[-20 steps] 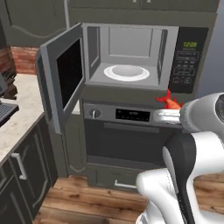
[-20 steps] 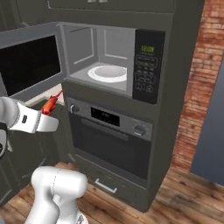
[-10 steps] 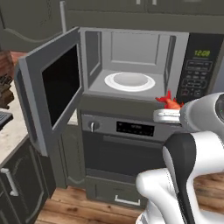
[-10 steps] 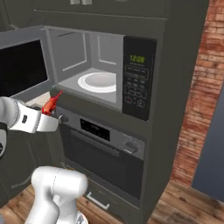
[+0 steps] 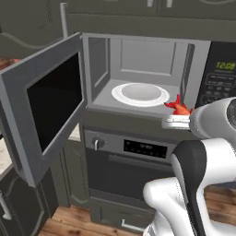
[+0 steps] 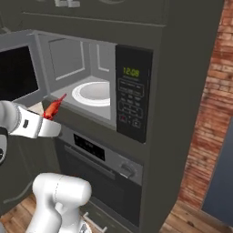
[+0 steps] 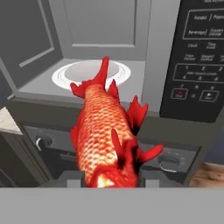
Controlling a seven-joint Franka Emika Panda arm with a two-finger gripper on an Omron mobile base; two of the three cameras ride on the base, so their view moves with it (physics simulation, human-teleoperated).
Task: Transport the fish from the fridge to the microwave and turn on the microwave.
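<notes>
Dark cabinets wall in this rendered kitchen, with red brick [image 6: 214, 104] to the right and wood flooring below. Set into them is the microwave [image 5: 138, 69], its door [image 5: 46, 106] swung wide to the left so the cavity stands open, and the white turntable [image 5: 140, 93] lies bare inside. Beneath it sits an oven [image 5: 138, 152] with a knob and a dark display. The jaws [image 7: 111, 177] are closed on the fish [image 7: 107, 131], gripping it near the head so the forked tail points ahead toward the turntable; that lengthwise hold looks meant to let it slide straight through the opening. The fish [image 5: 179, 108] hangs just outside the cavity, near the front right corner at about the level of the sill, not yet over the plate. On the black button panel [image 6: 132, 98] the green digits read 12:09; the button labels below are readable in the hand view. No brand name can be made out anywhere.
</notes>
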